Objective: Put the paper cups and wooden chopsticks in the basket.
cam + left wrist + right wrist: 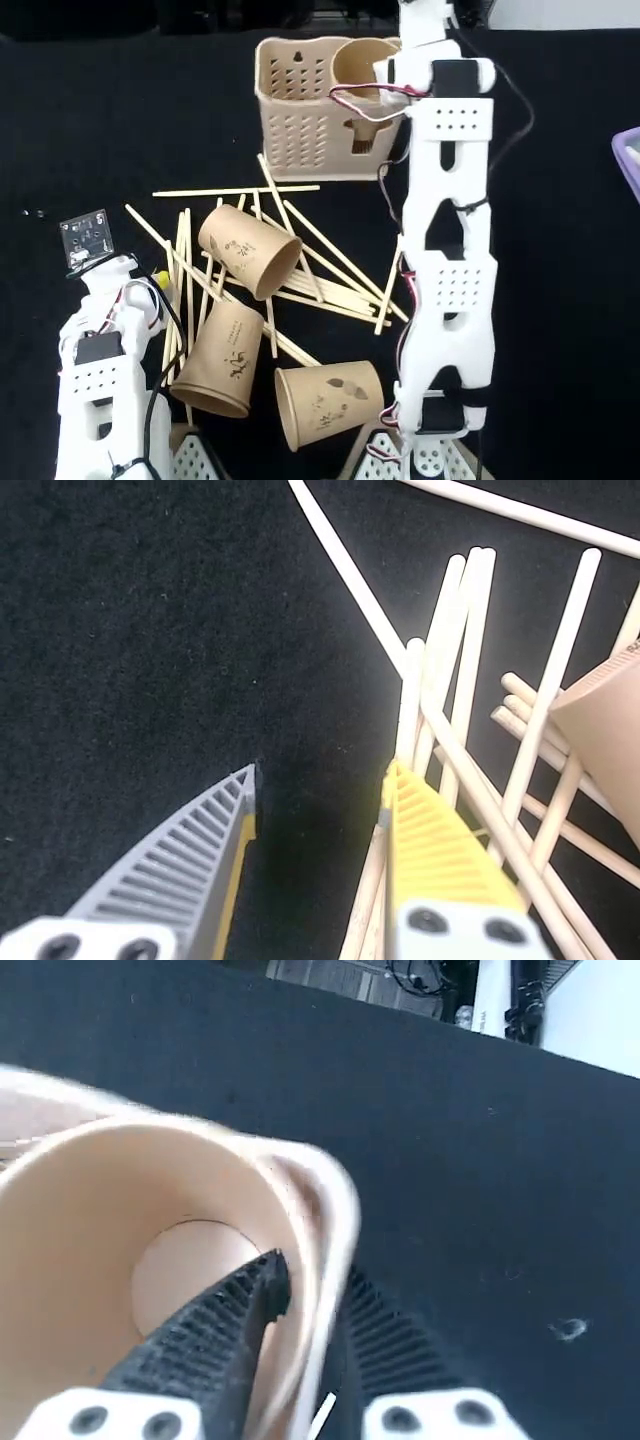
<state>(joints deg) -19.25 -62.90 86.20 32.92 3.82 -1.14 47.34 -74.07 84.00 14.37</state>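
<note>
While the right gripper (315, 1280) pinched the wall of a cup (180, 1260) at the basket (300, 130) rim, best practice was lowering it well inside before release; left gripper (320, 773) stood spread over loose chopsticks (465, 630).

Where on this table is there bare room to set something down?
Bare table left of the basket, above the chopsticks, and right of the right arm. Crowded: the middle, where three paper cups lie among scattered chopsticks.
</note>
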